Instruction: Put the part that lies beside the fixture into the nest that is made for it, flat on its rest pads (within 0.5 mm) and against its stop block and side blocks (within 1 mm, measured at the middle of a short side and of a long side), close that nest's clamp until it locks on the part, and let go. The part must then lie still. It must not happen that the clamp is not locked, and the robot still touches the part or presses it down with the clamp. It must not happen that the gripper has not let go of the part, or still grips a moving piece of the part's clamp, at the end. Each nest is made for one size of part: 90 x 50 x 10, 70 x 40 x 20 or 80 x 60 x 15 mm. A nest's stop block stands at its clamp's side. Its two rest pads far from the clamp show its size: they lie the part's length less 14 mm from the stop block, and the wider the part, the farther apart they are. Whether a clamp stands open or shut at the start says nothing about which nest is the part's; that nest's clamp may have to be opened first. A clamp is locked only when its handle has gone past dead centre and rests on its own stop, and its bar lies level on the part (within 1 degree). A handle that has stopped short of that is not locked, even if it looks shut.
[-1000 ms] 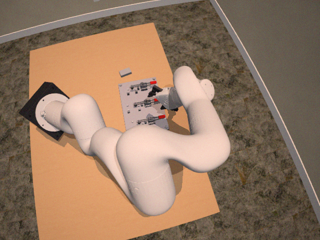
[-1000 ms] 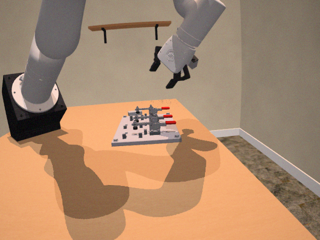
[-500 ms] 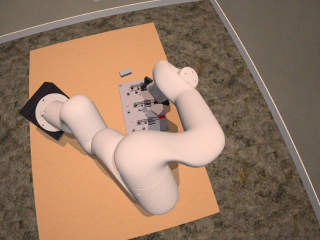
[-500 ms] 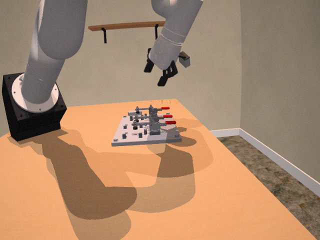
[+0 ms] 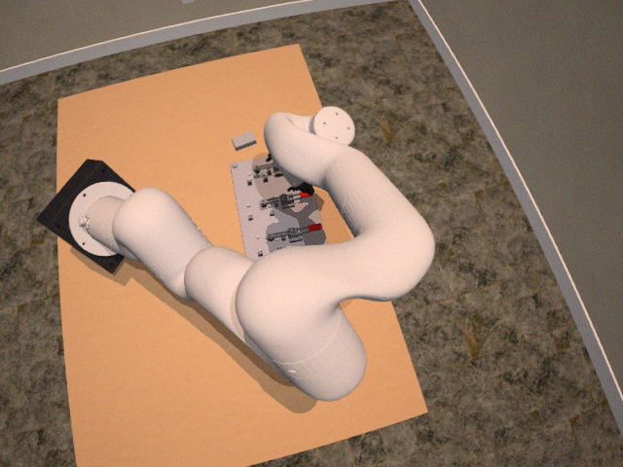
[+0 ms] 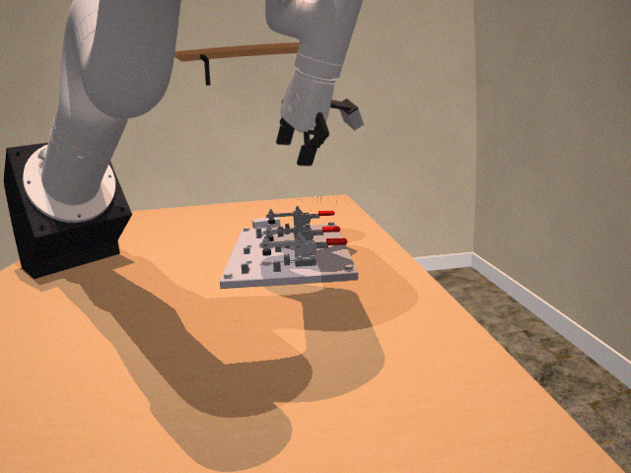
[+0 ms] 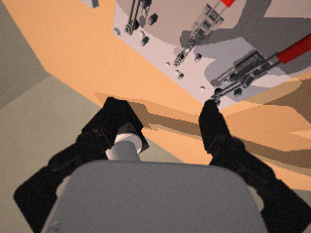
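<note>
The part (image 5: 243, 140) (image 6: 259, 222) is a small grey block lying flat on the orange table just beyond the far end of the fixture; a corner of it shows in the wrist view (image 7: 90, 2). The grey fixture plate (image 5: 238, 193) (image 6: 245, 277) (image 7: 165, 49) carries three toggle clamps in a row with red handles (image 5: 314, 227) (image 6: 336, 240) (image 7: 295, 49) lying about level. The arm hides the far clamp in the top view. My gripper (image 6: 299, 141) (image 7: 159, 108) (image 5: 300, 189) is open and empty. It hangs high above the fixture's far end, on the clamp-handle side.
The black robot base (image 5: 65, 211) (image 6: 61, 229) stands at the table's left. A wooden shelf (image 6: 234, 50) hangs on the back wall. The table's right edge (image 6: 458, 315) drops to the floor. My arm arches over the fixture's far end.
</note>
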